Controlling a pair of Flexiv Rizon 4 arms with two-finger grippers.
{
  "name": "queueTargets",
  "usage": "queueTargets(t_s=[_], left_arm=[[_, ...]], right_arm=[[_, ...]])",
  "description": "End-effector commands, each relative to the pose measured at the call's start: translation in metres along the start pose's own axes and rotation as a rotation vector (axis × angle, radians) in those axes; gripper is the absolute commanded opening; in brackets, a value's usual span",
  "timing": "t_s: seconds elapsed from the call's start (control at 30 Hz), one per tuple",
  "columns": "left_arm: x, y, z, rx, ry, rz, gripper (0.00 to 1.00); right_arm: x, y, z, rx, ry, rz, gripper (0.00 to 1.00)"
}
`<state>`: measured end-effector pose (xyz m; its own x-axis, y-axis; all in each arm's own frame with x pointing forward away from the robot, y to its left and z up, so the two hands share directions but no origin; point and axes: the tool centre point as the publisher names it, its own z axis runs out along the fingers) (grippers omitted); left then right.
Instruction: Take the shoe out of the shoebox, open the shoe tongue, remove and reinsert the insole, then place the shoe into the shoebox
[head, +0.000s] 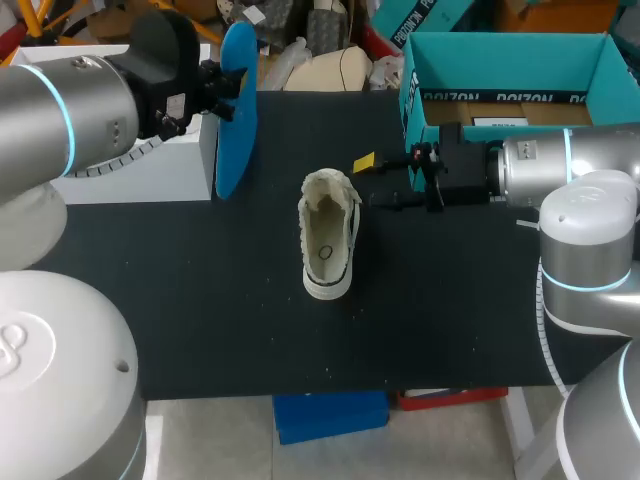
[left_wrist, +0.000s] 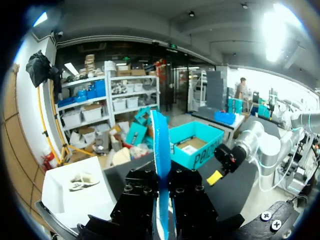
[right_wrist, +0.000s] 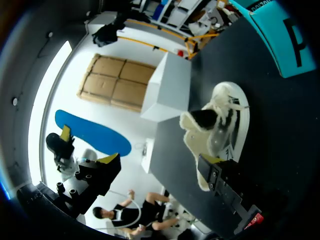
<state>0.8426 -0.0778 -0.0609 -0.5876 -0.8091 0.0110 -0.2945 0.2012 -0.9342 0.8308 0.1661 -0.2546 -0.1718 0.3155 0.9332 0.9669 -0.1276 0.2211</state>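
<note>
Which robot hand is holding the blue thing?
The left gripper: it is shut on the blue insole, holding it up on edge. The right gripper holds nothing and is open beside the white shoe.

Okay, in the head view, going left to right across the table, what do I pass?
Left gripper clamped on the upright blue insole → white shoe, standing on its sole with the opening up → right gripper, open beside the shoe → teal shoebox at the far right corner.
</note>
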Motion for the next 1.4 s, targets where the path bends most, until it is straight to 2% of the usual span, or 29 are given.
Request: queueTargets(t_s=[0.03,0.27,0.33,0.37,0.47,0.7,0.9,1.4], left_arm=[[-0.015,-0.014,0.016,-0.119,-0.054,-0.129,0.00],[-0.036,-0.008,0.030,-0.220,-0.169,-0.238,0.00],[-0.039,-0.004,0.031,-0.226,-0.159,-0.274,0.00],[-0.040,-0.003,0.031,-0.218,-0.144,-0.284,0.00],[-0.039,0.002,0.024,-0.109,-0.010,-0.244,0.00],[-0.018,0.015,-0.002,0.060,0.305,0.090,0.00],[-0.009,0.013,-0.015,0.091,0.468,0.238,0.00],[-0.007,0.012,-0.017,0.089,0.467,0.257,0.00]], right_arm=[[0.000,-0.001,0.002,-0.003,0.000,0.000,1.00],[0.000,-0.001,0.002,-0.003,0.000,0.000,1.00],[0.000,-0.001,0.002,-0.003,0.000,0.000,1.00],[0.000,-0.001,0.002,-0.003,0.000,0.000,1.00],[0.000,-0.001,0.002,-0.003,0.000,0.000,1.00],[0.000,-0.001,0.002,-0.003,0.000,0.000,1.00],[0.000,-0.001,0.002,-0.003,0.000,0.000,1.00],[0.000,-0.001,0.002,-0.003,0.000,0.000,1.00]])
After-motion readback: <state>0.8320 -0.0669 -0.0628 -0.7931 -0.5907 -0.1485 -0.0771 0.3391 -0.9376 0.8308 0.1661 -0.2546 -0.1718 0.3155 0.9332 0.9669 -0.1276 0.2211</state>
